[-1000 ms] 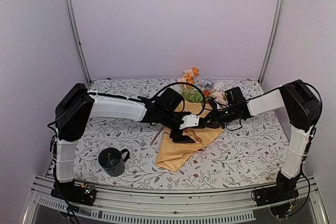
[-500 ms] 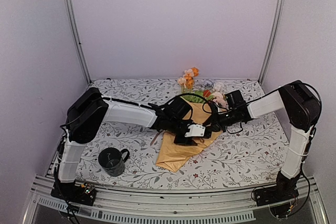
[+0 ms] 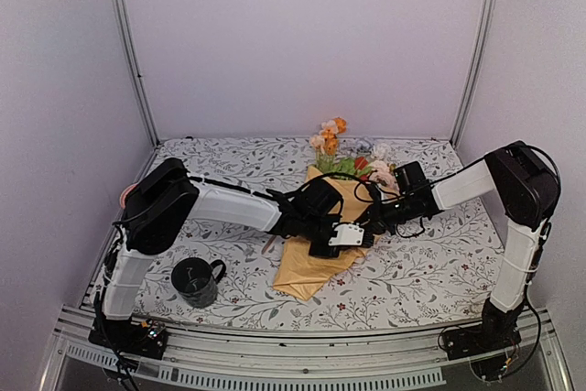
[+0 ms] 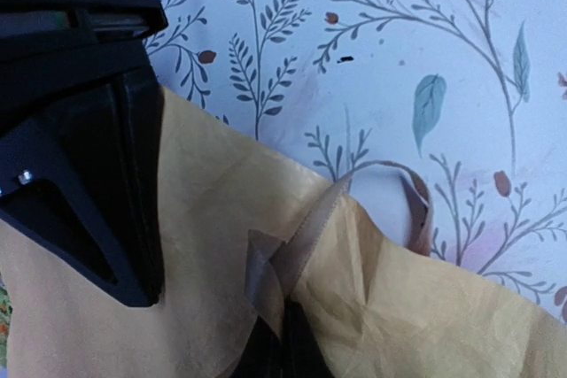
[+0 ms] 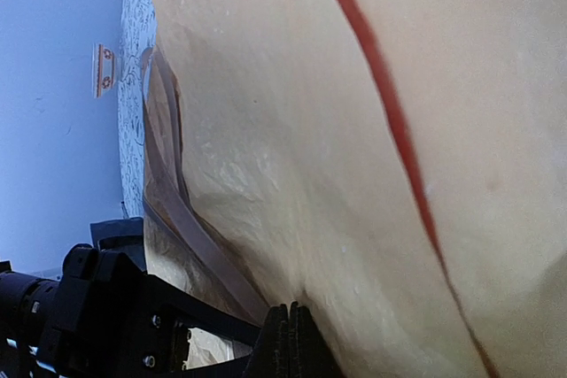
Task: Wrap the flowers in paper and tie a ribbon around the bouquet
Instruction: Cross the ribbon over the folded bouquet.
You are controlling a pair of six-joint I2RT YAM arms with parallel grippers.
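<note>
Your left gripper (image 4: 282,349) was clenched on the ribbon (image 4: 306,232) atop the paper (image 4: 221,201); your right gripper (image 5: 289,343) was clenched too, seemingly pinching the same ribbon.

The mustard-yellow bouquet (image 3: 307,274) lies mid-bench, flowers (image 3: 330,135) at its far end, tan ribbon (image 4: 310,223) draped across its paper (image 4: 213,201).

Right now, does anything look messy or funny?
Yes. The ribbon isn't tied: it lies slack across the yellow paper, and one loop flops off the paper's edge onto the tablecloth. Nothing looks spilled or torn.
</note>
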